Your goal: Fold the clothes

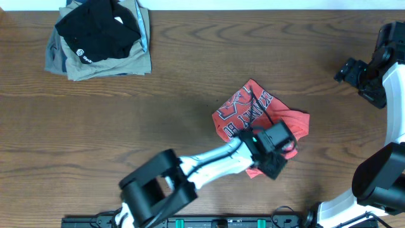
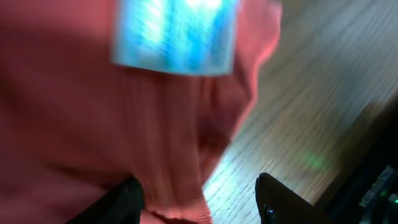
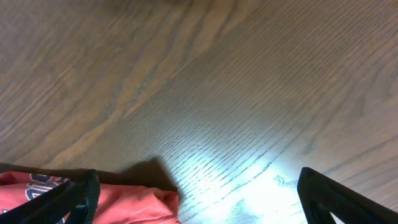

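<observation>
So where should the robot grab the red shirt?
Probably take the red shirt by its bunched edge on the robot's right, coming low from that side: it lies free on the table, and the left gripper covers the near part.

crumpled red-orange t-shirt [image 1: 243, 111], printed side up, right of centre.

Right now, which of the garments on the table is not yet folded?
The red-orange printed T-shirt, crumpled mid-table; the black garment and the khaki-grey garment lie folded in a stack at the table's far corner.
</observation>
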{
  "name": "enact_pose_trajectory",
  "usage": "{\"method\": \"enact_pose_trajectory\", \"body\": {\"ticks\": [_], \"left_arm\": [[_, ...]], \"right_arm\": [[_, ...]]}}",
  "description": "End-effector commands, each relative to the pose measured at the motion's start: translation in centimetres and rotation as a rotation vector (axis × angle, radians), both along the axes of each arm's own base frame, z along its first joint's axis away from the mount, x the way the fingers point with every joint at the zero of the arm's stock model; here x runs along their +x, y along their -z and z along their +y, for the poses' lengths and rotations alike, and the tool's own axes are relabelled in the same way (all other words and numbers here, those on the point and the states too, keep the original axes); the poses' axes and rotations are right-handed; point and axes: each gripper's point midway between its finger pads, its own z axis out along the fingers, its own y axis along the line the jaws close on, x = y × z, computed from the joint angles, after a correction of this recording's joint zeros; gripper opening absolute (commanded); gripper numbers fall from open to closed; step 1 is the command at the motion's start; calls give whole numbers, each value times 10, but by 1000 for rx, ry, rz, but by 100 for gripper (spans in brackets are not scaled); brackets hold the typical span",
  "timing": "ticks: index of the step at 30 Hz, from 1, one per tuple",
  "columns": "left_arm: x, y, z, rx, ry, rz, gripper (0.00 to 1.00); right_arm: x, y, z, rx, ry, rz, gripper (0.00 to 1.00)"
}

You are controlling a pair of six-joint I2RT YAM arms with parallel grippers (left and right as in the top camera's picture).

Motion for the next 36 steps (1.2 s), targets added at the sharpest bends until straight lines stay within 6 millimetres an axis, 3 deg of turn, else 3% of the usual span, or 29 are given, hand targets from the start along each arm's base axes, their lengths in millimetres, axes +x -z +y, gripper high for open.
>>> {"method": "enact_pose_trajectory", "body": {"ticks": [1, 7, 10, 14, 17, 21, 26, 32, 36], "left_arm": [[-13, 20, 3, 35, 5, 66, 59], [-47, -7, -17, -113, 104, 256, 57], [-54, -27, -20, -164, 130, 283, 50], [-57, -60, -24, -247, 187, 250, 50], [-43, -76, -20, -266, 157, 189, 52], [-15, -82, -4, -248, 78, 159, 57], [11, -74, 23, -193, -13, 192, 65], [13, -67, 34, -147, -11, 186, 66], [44, -56, 53, -66, -102, 85, 67]], "right_arm": [[2, -4, 1, -12, -18, -6, 99], [2, -4, 1, -12, -18, -6, 99], [2, -4, 1, -12, -18, -6, 99], [2, -4, 1, -12, -18, -6, 99], [2, -4, 1, -12, -18, -6, 99], [2, -4, 1, -12, -18, -6, 99], [2, -4, 1, -12, -18, -6, 99], [2, -4, 1, -12, -18, -6, 99], [2, -4, 1, -12, -18, -6, 99]]}}
